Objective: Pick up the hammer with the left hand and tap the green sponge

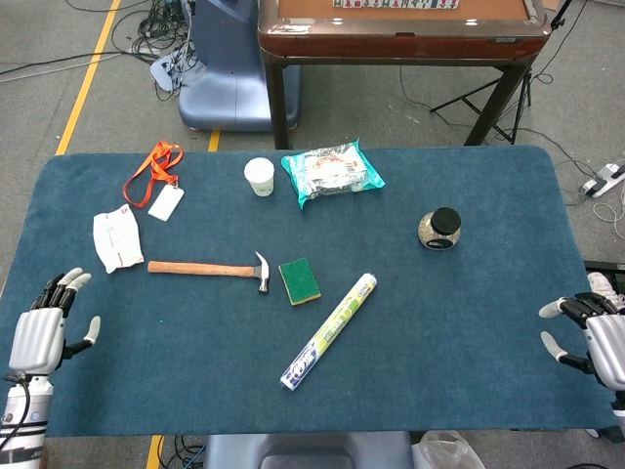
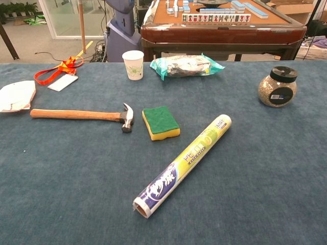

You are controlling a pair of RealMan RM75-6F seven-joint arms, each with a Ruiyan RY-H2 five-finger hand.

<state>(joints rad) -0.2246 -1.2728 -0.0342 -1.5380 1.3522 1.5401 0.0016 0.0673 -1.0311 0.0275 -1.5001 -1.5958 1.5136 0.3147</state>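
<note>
The hammer (image 1: 209,270) lay on the table (image 1: 449,322), handle pointing toward the empty, spread left robot hand (image 1: 43,321) at the near-left edge, head just beside the green sponge (image 1: 299,280).

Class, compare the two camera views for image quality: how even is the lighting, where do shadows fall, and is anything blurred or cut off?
Head view: even, soft light, no glare; the hammer and green sponge are sharp with faint shadows, and the left hand and right hand sit at the frame edges. Chest view: equally sharp, slight sheen on the roll, neither hand visible.
</note>
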